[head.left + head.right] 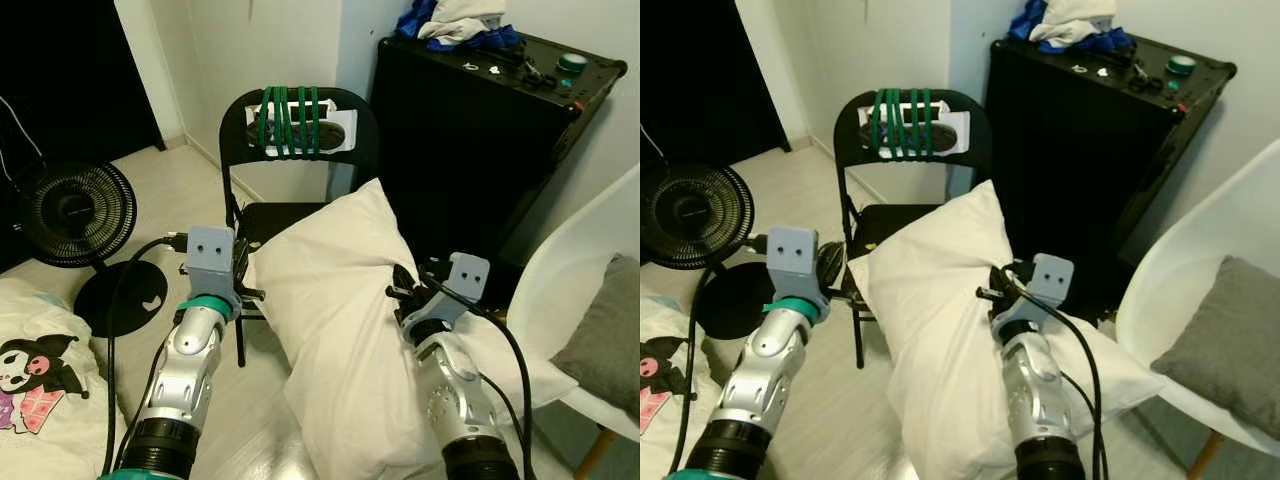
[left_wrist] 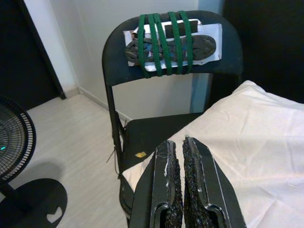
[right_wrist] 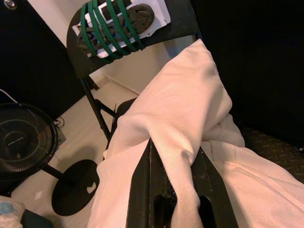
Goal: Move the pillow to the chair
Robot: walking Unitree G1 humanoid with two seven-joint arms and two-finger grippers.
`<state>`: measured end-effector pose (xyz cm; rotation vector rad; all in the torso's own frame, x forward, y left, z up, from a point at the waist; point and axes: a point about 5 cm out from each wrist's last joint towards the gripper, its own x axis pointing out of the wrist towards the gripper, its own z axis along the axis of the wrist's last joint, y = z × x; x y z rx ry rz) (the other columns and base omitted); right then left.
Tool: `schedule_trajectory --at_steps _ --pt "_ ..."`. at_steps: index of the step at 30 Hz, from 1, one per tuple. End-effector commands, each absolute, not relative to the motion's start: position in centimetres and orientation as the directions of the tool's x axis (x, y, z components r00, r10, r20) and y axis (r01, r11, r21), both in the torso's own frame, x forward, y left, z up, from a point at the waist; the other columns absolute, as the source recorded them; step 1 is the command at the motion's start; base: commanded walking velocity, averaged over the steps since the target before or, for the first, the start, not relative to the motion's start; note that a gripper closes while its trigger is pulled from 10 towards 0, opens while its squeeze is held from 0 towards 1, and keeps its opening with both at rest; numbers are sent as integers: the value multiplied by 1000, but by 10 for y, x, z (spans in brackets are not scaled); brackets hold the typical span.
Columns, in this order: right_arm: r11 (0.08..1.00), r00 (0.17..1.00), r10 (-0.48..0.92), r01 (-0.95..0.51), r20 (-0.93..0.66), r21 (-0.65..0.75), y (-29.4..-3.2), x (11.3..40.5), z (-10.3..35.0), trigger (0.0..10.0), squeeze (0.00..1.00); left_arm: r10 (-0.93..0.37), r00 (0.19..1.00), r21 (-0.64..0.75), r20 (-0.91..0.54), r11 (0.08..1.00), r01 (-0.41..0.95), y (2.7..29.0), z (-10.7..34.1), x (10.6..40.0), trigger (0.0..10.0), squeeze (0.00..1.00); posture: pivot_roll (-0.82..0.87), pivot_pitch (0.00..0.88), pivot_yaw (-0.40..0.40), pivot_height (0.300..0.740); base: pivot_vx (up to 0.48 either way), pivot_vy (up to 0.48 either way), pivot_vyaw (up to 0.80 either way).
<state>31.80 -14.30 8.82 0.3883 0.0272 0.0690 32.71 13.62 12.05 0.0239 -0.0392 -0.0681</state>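
Head views: large white fabric pillow (image 1: 340,320) held before black metal folding chair (image 1: 290,170), one corner over its seat; risk, judged: thin fold slips and pillow drops short. Left wrist: left gripper (image 2: 183,178) fingers pressed together, empty, at pillow's edge. Right wrist: right gripper (image 3: 178,185) pinching a pillow fold, forearm raised forward.

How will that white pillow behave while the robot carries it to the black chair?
Probably floppy: the pillow bunches where the right gripper pinches it. Likely light, held by that fold. It may sag off the chair seat.
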Motion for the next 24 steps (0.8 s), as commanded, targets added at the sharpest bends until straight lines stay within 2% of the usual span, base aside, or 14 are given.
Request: schedule_trajectory --at_steps 1,9,16,24 --pt "919 994 93 -105 51 380 -137 322 100 10000 0 -63 998 21 26 998 63 139 116 326 10000 0 101 38 82 740 0 0 0" --pt "926 993 94 -116 76 361 -137 323 105 10000 0 -91 995 0 43 996 91 134 119 326 10000 0 99 38 87 740 0 0 0" --pt "925 991 102 -125 84 358 -135 324 107 10000 0 -94 994 -4 54 996 95 134 120 327 10000 0 100 38 86 740 338 0 800" --pt "913 992 96 -123 87 388 -134 322 106 10000 0 -97 993 -10 63 995 98 134 122 328 10000 0 102 38 87 740 369 0 0"
